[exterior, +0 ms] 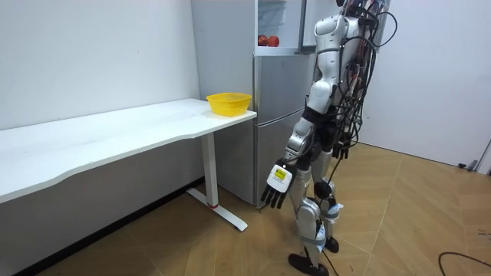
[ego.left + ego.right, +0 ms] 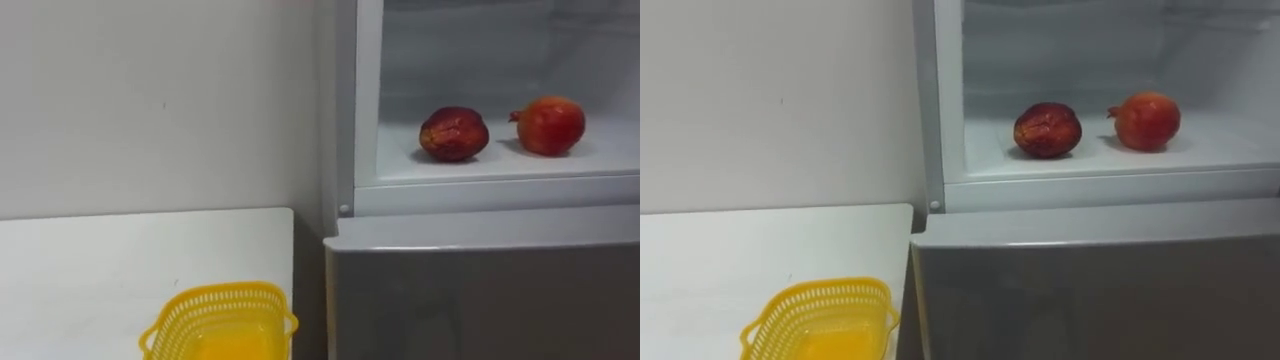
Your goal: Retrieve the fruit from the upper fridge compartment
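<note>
The upper fridge compartment (image 2: 500,168) stands open. On its white shelf lie two red fruits: a dark red one (image 2: 454,134) on the left and a brighter red pomegranate (image 2: 548,125) to its right, a little apart. In the room view they appear as small red spots (image 1: 267,41) high in the fridge. I stand upright facing the fridge. My left hand (image 1: 276,186) hangs at thigh height with its fingers straight, holding nothing.
A yellow plastic basket (image 2: 215,293) sits at the end of the white table (image 2: 120,260) next to the fridge. The grey lower fridge door (image 2: 480,290) is closed. A white wall runs behind the table. Wooden floor lies around me.
</note>
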You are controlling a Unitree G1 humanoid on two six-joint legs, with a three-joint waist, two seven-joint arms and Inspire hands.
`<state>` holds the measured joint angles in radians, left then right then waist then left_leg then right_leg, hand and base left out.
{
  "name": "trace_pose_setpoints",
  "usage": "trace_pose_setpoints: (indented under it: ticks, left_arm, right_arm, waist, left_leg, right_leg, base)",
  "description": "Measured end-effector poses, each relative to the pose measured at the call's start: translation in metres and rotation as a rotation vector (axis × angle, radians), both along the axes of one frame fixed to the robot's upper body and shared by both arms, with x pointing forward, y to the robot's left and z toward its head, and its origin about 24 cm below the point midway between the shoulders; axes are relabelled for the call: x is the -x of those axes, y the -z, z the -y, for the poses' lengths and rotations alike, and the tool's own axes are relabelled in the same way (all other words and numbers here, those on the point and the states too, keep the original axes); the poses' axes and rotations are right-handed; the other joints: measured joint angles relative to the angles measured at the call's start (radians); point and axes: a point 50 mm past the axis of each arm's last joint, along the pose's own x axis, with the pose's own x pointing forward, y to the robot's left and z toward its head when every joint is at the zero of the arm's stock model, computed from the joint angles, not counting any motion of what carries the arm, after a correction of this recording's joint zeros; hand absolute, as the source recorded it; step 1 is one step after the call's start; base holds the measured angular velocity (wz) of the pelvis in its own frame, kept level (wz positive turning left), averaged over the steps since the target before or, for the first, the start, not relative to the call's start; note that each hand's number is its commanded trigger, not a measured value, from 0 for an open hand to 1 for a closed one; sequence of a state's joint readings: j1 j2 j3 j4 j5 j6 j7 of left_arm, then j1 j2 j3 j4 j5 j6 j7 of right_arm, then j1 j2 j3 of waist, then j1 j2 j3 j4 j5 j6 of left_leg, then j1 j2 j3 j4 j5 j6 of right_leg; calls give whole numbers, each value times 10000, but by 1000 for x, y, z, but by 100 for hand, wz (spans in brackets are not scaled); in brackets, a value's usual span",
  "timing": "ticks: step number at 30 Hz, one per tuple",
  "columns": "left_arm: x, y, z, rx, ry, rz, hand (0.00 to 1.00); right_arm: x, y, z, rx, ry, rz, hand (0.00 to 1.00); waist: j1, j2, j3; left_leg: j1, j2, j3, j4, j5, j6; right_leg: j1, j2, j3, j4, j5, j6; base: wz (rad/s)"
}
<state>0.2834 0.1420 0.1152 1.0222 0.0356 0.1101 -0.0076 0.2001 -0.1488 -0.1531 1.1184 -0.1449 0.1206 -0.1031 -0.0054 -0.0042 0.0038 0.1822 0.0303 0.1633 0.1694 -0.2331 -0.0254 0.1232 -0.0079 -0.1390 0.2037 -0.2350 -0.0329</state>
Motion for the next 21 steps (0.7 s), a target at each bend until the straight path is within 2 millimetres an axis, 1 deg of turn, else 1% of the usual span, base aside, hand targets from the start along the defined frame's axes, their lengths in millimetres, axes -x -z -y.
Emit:
trace_pose_setpoints:
  ticks: [2,3,4,5,6,7,8,10,11,12,14,15,16,17,19,21]
  left_arm:
    - [-3,0,-1,-46,290,43,0]
    - [-4,0,-1,-45,320,84,0]
    - [-5,-1,-1,-84,452,143,0]
    - [-8,-1,-1,-151,680,279,0]
    - [-9,-2,-1,-197,836,334,0]
    - [-11,-2,-2,-251,976,432,0]
    - [-12,-2,-1,-265,988,488,0]
    - [-15,-3,-2,-316,1074,779,0]
    - [-12,-3,-2,-322,1059,823,0]
    - [-12,-3,-2,-323,1087,892,0]
    - [-11,-4,-2,-315,1267,963,0]
    - [-10,-4,-2,-320,1300,966,0]
    - [-8,-4,-3,-338,1450,911,0]
    - [-6,-3,-3,-335,1491,855,0]
    - [3,-1,-6,-366,1639,414,0]
    - [11,-1,-6,-371,1660,159,0]
  right_arm:
    - [-25,-7,5,326,526,1431,0]
    - [-32,-9,6,398,617,1843,0]
    - [-45,-14,8,527,719,2596,0]
    - [-60,-21,9,650,566,3330,0]
    - [-67,-25,9,726,455,3757,0]
    - [-83,-38,9,906,238,4747,0]
    - [-92,-46,10,1026,94,5326,0]
    - [-116,-82,6,1697,-591,7527,0]
    - [-125,-100,3,1958,-911,8500,0]
    - [-129,-110,2,2048,-1014,9000,0]
    - [-140,-156,-6,2652,-1598,11082,0]
    - [-142,-166,-9,2840,-1756,11597,0]
    - [-145,-183,-14,3148,-2055,12438,0]
    - [-147,-191,-18,3283,-2231,12772,0]
    - [-150,-214,-27,3742,-3009,13827,0]
    - [-151,-227,-30,4125,-3334,14307,0]
  waist:
    - [-144,0,-5]
    - [-181,5,-8]
    - [-245,20,1]
    - [-269,-14,-17]
    - [-309,-11,-15]
    - [-399,18,-22]
    - [-452,30,-16]
    - [-550,107,-20]
    - [-607,126,-20]
    - [-646,142,-16]
    - [-687,195,-27]
    - [-713,209,-38]
    - [-741,183,-44]
    - [-734,192,-63]
    - [-749,252,-111]
    - [-758,233,-109]
  left_leg:
    - [-49,-7,16,0,0,0]
    - [-39,-8,26,0,0,0]
    - [-33,-2,107,0,0,0]
    - [-39,12,280,-3,0,0]
    - [-62,17,307,-2,0,0]
    - [-136,27,312,-2,0,0]
    - [-159,30,311,-5,0,0]
    - [-173,36,391,-14,0,0]
    - [-151,43,478,-27,0,-1]
    - [-139,48,554,-47,0,-1]
    - [-166,77,791,-55,0,-1]
    - [-185,87,827,-55,0,-2]
    - [-204,96,863,-57,0,-1]
    - [-209,105,900,-57,0,-2]
    - [-214,156,1117,-56,-1,-2]
    - [-226,164,1140,-54,-2,-3]
  right_leg:
    - [-40,-13,-11,15,4,4]
    - [-52,-12,-2,14,7,9]
    - [-76,0,43,20,12,14]
    - [-118,18,103,44,14,14]
    - [-145,43,124,38,15,13]
    - [-212,87,164,0,56,17]
    - [-245,91,177,-4,72,14]
    - [-346,115,275,43,85,11]
    - [-349,132,369,90,85,10]
    - [-365,147,441,99,85,11]
    - [-496,189,599,115,100,-5]
    - [-539,201,639,132,103,-10]
    - [-610,235,789,155,105,-15]
    - [-665,258,860,187,108,-20]
    - [-706,317,1023,196,169,-66]
    - [-711,336,1079,196,183,-70]
  base:
    - [0]
    - [0]
    - [-11]
    - [-13]
    - [-12]
    - [-7]
    - [-12]
    - [-21]
    - [-19]
    - [-21]
    - [-30]
    - [-29]
    - [-23]
    - [-35]
    - [-35]
    - [-17]
